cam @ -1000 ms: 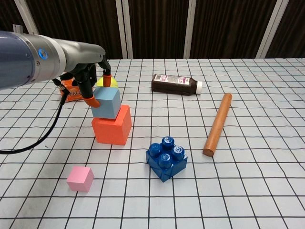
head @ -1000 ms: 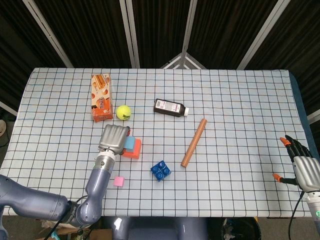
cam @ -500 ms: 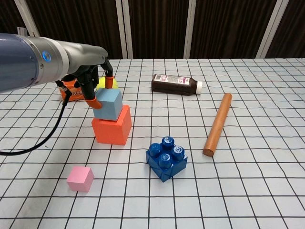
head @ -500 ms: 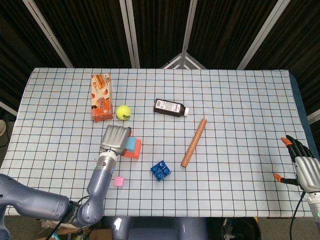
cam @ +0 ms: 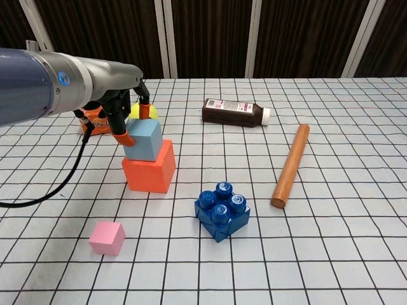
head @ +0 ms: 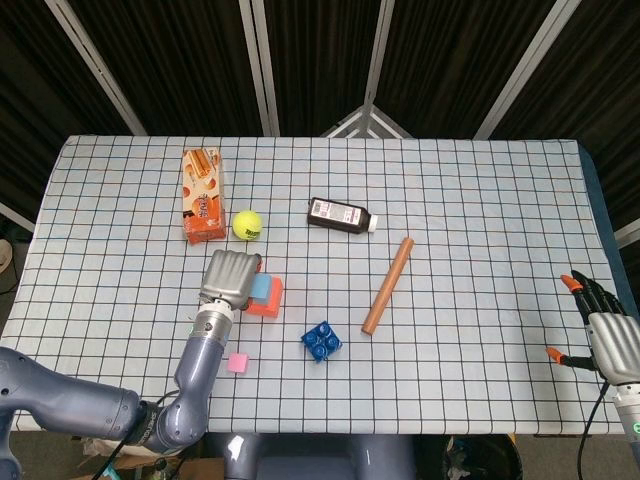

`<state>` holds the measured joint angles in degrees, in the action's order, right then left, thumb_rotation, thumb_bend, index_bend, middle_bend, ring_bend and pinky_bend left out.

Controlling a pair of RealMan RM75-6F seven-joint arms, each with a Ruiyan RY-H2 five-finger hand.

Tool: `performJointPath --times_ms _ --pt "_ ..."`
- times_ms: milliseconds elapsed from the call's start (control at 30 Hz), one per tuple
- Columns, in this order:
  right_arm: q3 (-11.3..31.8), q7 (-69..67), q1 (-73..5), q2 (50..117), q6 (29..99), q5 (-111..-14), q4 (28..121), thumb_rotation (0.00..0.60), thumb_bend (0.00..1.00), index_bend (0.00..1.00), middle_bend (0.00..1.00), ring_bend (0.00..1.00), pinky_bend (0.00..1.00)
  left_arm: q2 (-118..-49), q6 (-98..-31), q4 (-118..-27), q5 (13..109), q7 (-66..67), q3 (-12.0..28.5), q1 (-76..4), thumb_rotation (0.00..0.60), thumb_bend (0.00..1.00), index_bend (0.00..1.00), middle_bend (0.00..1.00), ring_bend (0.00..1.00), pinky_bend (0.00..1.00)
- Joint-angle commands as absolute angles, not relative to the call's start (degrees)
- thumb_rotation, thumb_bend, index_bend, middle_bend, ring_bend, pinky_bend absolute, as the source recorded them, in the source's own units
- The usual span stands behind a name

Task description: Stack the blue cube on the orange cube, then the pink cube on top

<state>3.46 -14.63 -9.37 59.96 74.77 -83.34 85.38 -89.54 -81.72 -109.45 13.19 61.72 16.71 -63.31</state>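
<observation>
The blue cube [cam: 145, 140] sits on top of the orange cube [cam: 151, 170], left of the table's middle. My left hand [cam: 124, 105] pinches the blue cube from the left and behind, with orange fingertips [cam: 129, 140] on its sides. In the head view the left hand [head: 229, 277] covers part of the blue cube [head: 264, 288] and the orange cube [head: 272, 300]. The pink cube [cam: 107, 237] lies alone on the table nearer the front edge, also visible as the pink cube [head: 237, 362]. My right hand [head: 610, 335] hangs at the far right edge, fingers apart and empty.
A blue studded brick [cam: 222, 210] lies right of the stack. A wooden rod [cam: 290, 165] lies further right, a dark bottle [cam: 234, 112] on its side behind. A tennis ball [head: 247, 224] and an orange snack box [head: 202, 195] stand behind the left hand.
The left hand still holds the blue cube on the orange cube, as before. The right hand has not moved.
</observation>
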Motion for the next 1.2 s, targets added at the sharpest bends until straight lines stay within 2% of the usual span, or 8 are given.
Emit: performJointPath --times_ms 33,200,400,800,1000,1200 --pt "3.4 -14.6 -9.4 60.0 74.8 -83.3 85.4 0.6 0.13 0.0 0.01 0.06 0.13 -89.5 -81.7 -109.5 13.3 61.6 16.7 -63.3 0.6 0.34 0.44 0.8 0.75 0.82" --pt "3.5 -14.5 -9.4 59.9 74.7 -83.2 85.5 0.6 0.13 0.0 0.01 0.06 0.13 -89.6 -81.7 -109.5 13.3 61.6 16.6 -63.2 0.6 0.33 0.41 0.8 0.75 0.82" --pt "3.4 -14.5 -9.4 59.9 74.5 -83.1 85.6 0.6 0.13 0.0 0.01 0.06 0.13 -89.7 -81.5 -109.3 14.0 61.6 16.3 -63.3 0.6 0.2 0.34 0.79 0.75 0.82" --pt "3.5 -14.2 -9.5 59.6 73.9 -82.5 86.0 0.6 0.13 0.0 0.01 0.06 0.13 -89.8 -82.3 -109.9 14.8 62.5 15.6 -63.5 0.6 0.1 0.28 0.78 0.74 0.82" --pt "3.5 -14.1 -9.5 59.5 73.5 -82.2 86.3 0.6 0.13 0.0 0.02 0.06 0.13 -85.5 -83.9 -115.7 16.7 60.8 16.2 -61.7 0.6 0.08 0.25 0.77 0.73 0.81" --pt "3.5 -13.6 -9.6 59.3 73.1 -81.8 86.7 0.6 0.13 0.0 0.01 0.06 0.13 -78.6 -86.4 -123.9 23.8 56.7 14.6 -57.6 0.6 0.08 0.28 0.77 0.73 0.81"
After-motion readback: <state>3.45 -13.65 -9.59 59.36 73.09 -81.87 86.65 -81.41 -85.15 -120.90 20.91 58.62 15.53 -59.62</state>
